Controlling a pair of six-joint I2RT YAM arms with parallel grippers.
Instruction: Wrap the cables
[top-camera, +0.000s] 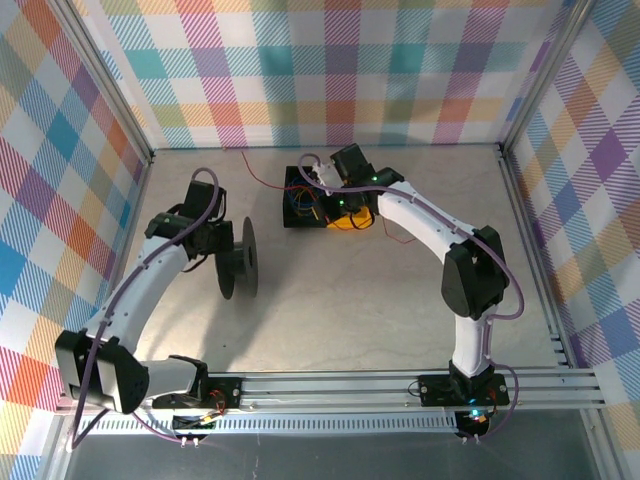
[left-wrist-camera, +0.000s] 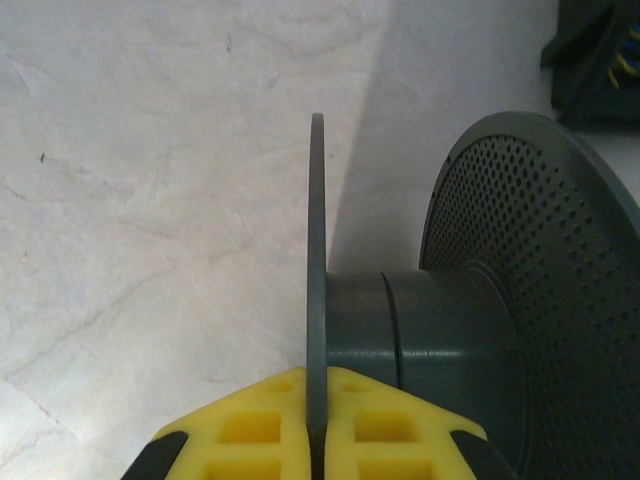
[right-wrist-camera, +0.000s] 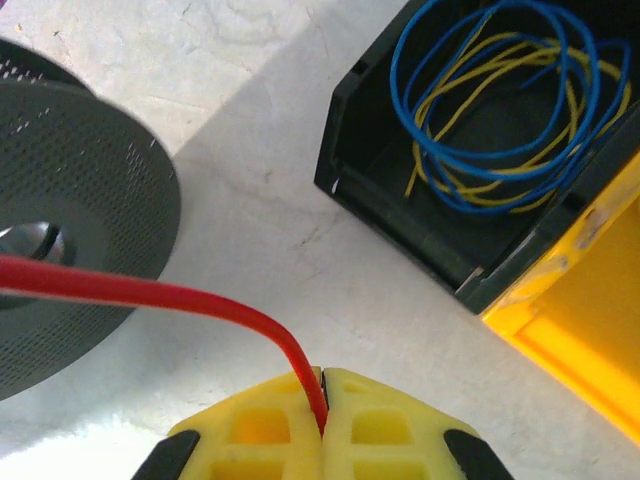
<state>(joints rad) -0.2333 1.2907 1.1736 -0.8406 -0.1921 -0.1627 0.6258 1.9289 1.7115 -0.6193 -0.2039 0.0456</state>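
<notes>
A thin red cable (right-wrist-camera: 150, 292) runs in from the left and ends pinched between the yellow fingers of my right gripper (right-wrist-camera: 323, 400), which is shut on it. From above, that gripper (top-camera: 312, 172) hovers over a black bin (top-camera: 296, 212), and the red cable (top-camera: 247, 160) trails across the table toward the back wall. The black spool (top-camera: 238, 258) stands on edge left of centre. My left gripper (left-wrist-camera: 317, 430) is shut on the spool's thin near flange (left-wrist-camera: 317, 250); the hub (left-wrist-camera: 420, 330) and the perforated far flange (left-wrist-camera: 540, 300) lie to its right.
The black bin (right-wrist-camera: 400, 190) holds loose blue and yellow wires (right-wrist-camera: 480, 100). A yellow box (right-wrist-camera: 590, 320) sits against it. The spool's perforated flange (right-wrist-camera: 80, 200) lies left of the right gripper. Checked walls enclose the table on three sides.
</notes>
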